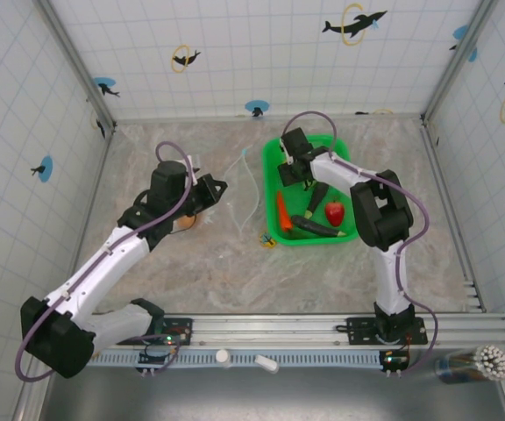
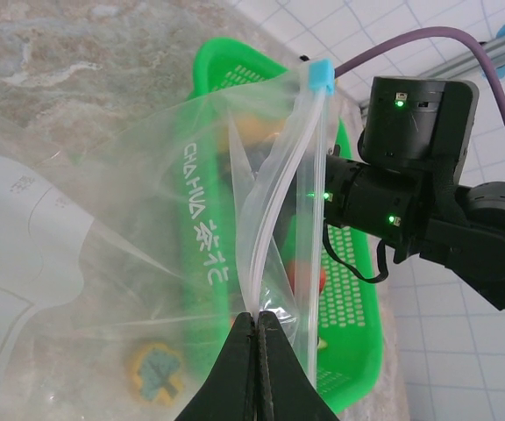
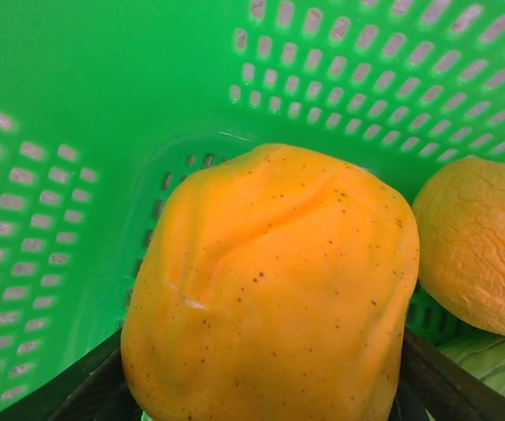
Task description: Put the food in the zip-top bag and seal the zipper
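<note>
Closest of all is a big yellow-orange fruit (image 3: 270, 289), sitting inside the green basket (image 3: 77, 105) near one corner. Black fingers (image 3: 86, 386) of the right hand (image 1: 289, 174) stand one on each side of this fruit, right up against it, but I cannot tell if they are squeezing it. A second fruit (image 3: 476, 254), also yellow-orange, lies just beside it in the basket. More food is inside the basket, toward its near end: the orange carrot (image 1: 282, 211), the red apple (image 1: 335, 212), the dark eggplant (image 1: 317, 194) and the green cucumber (image 1: 316, 227). Left of the basket, the left hand (image 2: 254, 326) is pinched tight on the edge of the zip-top bag (image 2: 147, 219). The zipper (image 2: 274, 202) runs up from that hand to a small blue slider (image 2: 322, 76), and its two sides stand apart, so the mouth of the bag is open. A tiny yellow trinket (image 1: 267, 237) lies on the table (image 1: 191, 272) just outside the basket's near left corner.
</note>
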`<state>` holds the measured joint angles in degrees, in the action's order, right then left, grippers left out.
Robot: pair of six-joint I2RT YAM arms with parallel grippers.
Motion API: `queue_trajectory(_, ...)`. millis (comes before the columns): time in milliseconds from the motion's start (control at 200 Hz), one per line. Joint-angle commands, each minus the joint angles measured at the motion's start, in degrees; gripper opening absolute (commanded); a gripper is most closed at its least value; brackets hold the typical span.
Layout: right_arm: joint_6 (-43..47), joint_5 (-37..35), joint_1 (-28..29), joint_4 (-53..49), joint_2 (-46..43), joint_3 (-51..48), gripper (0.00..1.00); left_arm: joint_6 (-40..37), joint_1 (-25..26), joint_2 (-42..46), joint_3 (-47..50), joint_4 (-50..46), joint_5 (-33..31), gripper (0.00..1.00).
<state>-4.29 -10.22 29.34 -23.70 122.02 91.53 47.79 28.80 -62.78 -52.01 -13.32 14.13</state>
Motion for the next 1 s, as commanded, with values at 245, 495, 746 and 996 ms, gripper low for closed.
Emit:
queue_trajectory(245, -1.2, -1.1, 3.1, 1.2, -18.1, -9.6, 0.65, -1.3, -0.4, 3.1, 2.5, -1.0, 3.0, 0.0)
queue_trajectory(495, -4.3, 5.5, 6.1, 7.3, -38.3, -23.7, 0.65, 0.0, -0.5, -0.1, 0.3, 0.0, 6.2, 0.0)
queue_trajectory(746, -15.5, 18.9, 10.4, 18.2, -52.3, -31.7, 0.64, 6.2, -0.5, -5.5, -0.6, 7.6, 11.8, 0.0)
queue_trajectory(996, -19.3, 21.3, 14.7, 25.4, -51.1, -35.3, 0.66, 11.6, -0.5, -6.8, -1.8, 12.3, 12.5, 0.0)
